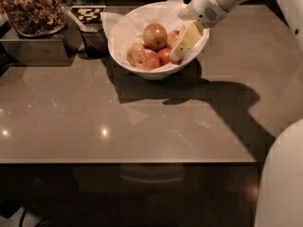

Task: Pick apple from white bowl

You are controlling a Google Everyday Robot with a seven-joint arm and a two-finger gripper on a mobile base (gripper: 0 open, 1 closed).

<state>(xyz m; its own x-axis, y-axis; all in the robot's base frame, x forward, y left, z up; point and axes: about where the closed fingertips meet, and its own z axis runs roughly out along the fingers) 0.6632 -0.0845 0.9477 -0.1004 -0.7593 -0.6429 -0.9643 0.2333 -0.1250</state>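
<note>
Centrally, the gripper (pixel 177 52) reaches over the right rim into the white bowl (pixel 152 72); it is fully open. The apple (pixel 155 36) lies in the paper-lined bowl, uppermost among smaller red apples (pixel 138 56), just left of the gripper. A tray of nuts (pixel 29 9) stands far left on the table (pixel 142 126).

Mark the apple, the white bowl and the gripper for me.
apple (pixel 155 36), camera view, middle of its skin.
white bowl (pixel 142 73), camera view, front outer wall.
gripper (pixel 179 49), camera view, tip, inside bowl's right side.

No readable text or numbers.
</note>
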